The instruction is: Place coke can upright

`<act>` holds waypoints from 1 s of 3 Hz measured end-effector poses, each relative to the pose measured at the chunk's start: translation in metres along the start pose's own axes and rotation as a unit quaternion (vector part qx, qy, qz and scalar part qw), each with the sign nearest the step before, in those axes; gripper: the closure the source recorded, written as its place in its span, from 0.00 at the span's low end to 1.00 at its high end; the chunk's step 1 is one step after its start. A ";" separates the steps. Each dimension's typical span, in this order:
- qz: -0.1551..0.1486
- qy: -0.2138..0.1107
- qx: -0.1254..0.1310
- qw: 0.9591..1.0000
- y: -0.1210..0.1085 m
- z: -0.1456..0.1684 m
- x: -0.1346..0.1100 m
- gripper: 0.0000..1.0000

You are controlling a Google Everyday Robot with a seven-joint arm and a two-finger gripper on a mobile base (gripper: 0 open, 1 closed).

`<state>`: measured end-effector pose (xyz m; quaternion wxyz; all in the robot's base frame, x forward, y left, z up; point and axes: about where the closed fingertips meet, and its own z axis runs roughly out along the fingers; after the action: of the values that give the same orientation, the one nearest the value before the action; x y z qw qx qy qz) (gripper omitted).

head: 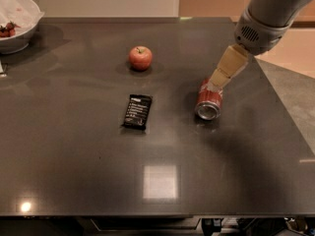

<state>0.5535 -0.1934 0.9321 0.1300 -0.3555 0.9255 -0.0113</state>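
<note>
The coke can (pixel 208 103), red with silver ends, lies on its side on the dark table (pixel 74 146), right of centre, its open silver end facing the front. My gripper (pixel 217 80) comes down from the upper right on a grey arm, its beige tip right over the can's far end, touching or just above it.
A red apple (pixel 141 57) sits at the back centre. A black snack bar packet (pixel 137 111) lies left of the can. A white bowl (pixel 15 21) with food stands at the back left corner. The table's right edge runs close behind the arm.
</note>
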 end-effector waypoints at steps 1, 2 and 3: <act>0.032 0.001 0.002 0.999 0.000 0.008 -0.008 0.00; 0.073 0.012 0.006 0.997 0.006 0.026 -0.019 0.00; 0.120 0.032 0.012 0.992 0.013 0.045 -0.028 0.00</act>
<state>0.5763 -0.1618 0.8941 0.1048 -0.2395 0.9651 -0.0184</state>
